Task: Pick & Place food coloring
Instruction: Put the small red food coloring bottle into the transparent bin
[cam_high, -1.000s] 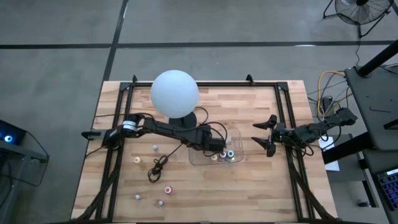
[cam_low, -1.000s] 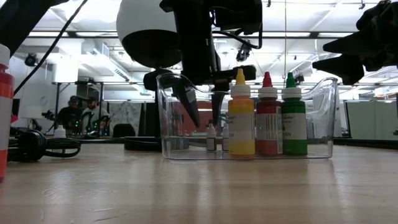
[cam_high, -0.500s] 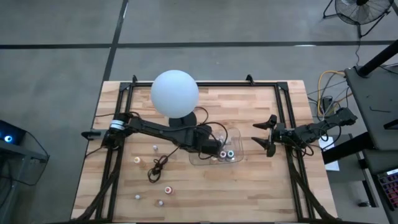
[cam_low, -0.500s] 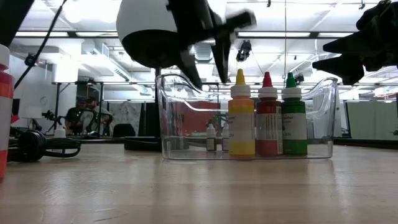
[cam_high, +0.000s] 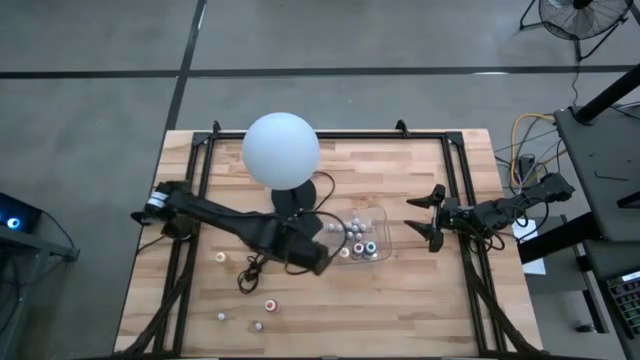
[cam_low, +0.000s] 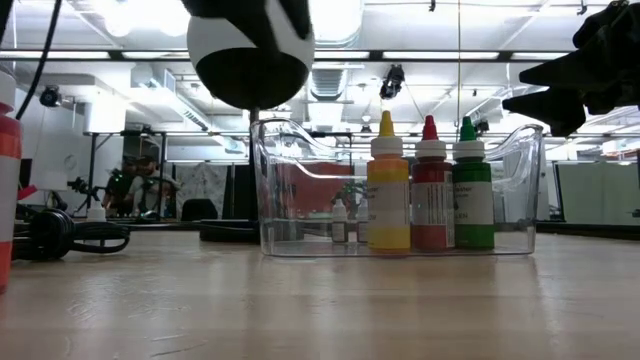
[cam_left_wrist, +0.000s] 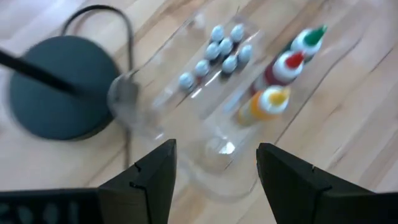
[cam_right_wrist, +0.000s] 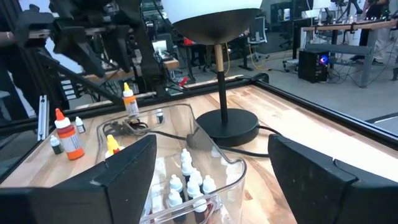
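A clear tray (cam_high: 372, 225) holds several tiny white-capped food coloring bottles (cam_left_wrist: 219, 47) and three taller ones: yellow (cam_low: 388, 185), red (cam_low: 431, 187) and green (cam_low: 472, 187). More small bottles stand loose on the table's left part (cam_high: 249, 237) (cam_high: 221, 257) (cam_high: 270, 304). My left gripper (cam_high: 320, 262) hovers open and empty above the tray's left end (cam_left_wrist: 214, 183). My right gripper (cam_high: 430, 220) waits open to the right of the tray (cam_right_wrist: 211, 186).
A white globe lamp (cam_high: 281, 149) stands on a dark round base (cam_left_wrist: 59, 87) just behind the tray, and its black cord (cam_high: 255, 268) loops over the table near the loose bottles. An orange-capped bottle (cam_right_wrist: 68, 134) stands left of the tray. People show in the room behind (cam_low: 125, 180).
My left gripper has risen out of the tray, leaving the low view upward, and has drawn back toward the table's left and near edges. It now hangs over the tray's left end. The bottles in the tray stand as before.
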